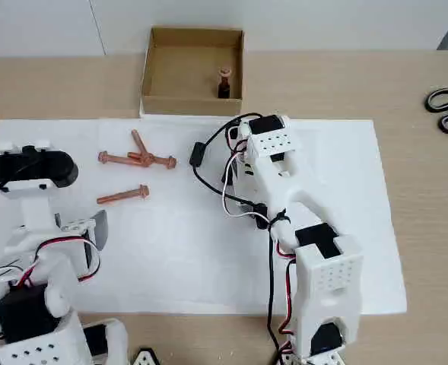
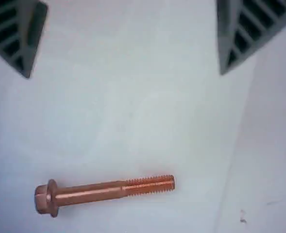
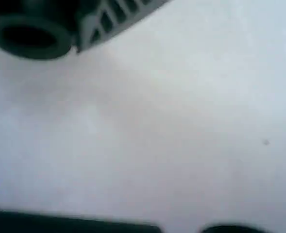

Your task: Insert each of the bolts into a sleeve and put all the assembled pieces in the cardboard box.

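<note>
No writing, number, label or sign can be read in any of the views. The cardboard box [image 1: 189,105], at the upper middle of the high view, has plain brown walls. The white sheet [image 1: 170,251] spread across the desk [image 1: 406,84] is blank. In the left wrist view the bolt [image 2: 104,191] lies at the lower left of the frame, and its head is too blurred to tell whether any stamp stands on it.
</note>
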Available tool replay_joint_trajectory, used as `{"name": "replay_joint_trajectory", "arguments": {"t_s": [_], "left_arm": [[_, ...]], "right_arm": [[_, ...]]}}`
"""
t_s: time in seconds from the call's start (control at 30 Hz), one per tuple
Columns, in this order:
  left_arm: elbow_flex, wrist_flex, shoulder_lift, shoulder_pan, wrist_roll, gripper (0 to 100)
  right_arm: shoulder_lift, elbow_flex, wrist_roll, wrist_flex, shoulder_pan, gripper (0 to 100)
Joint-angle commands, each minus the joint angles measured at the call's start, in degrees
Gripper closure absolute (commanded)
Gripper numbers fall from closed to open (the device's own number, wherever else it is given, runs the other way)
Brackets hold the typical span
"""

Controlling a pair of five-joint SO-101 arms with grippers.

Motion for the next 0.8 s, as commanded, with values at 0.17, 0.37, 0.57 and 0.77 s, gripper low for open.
{"name": "replay_joint_trajectory", "arguments": {"t_s": [0.17,0.37,0.57,0.77], "left_arm": [[-0.31,0.26,-0.53,-0.26,0.0,76],[-0.31,0.26,-0.53,-0.26,0.0,76],[-0.31,0.18,-0.53,-0.26,0.0,76],[-0.31,0.18,-0.53,-0.26,-0.09,76]], "right_arm": [[-0.75,-3.08,-0.35,0.66,-0.22,80.8],[-0.75,-2.81,-0.35,2.68,-0.66,80.8],[-0.4,-2.64,-0.35,3.47,-2.59,80.8],[-0.22,-2.64,-0.35,3.47,-4.53,80.8]]}}
